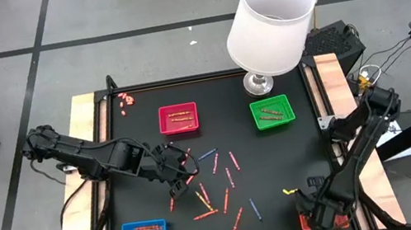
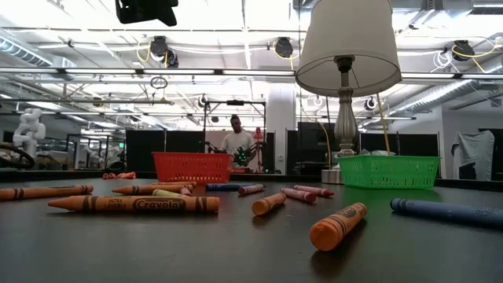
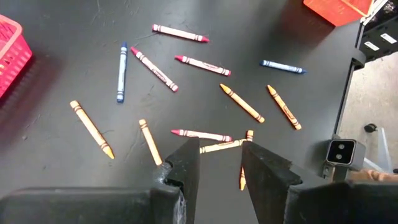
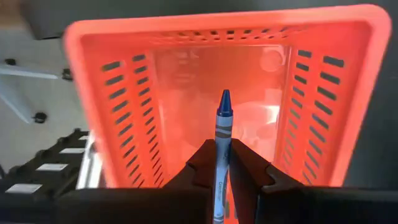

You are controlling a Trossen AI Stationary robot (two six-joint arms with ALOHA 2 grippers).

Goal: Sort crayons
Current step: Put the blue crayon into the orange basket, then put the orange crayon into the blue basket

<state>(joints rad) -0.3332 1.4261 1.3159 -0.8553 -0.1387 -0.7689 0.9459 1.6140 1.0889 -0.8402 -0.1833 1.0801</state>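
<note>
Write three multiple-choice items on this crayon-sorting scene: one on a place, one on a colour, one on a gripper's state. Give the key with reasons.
1. Where is the right gripper?
A. Over the orange tray
B. Over the green tray
C. Beside the lamp

2. What colour is the crayon in the right gripper?
A. Yellow
B. Blue
C. Pink

3. How is the left gripper?
A. Shut on a crayon
B. Open, holding nothing
C. Out of view

Key:
1 A: the right wrist view looks straight into the orange tray.
2 B: a blue tip stands up between its fingers.
3 B: the left wrist view shows a gap between the fingers, above loose crayons on the table.
</note>
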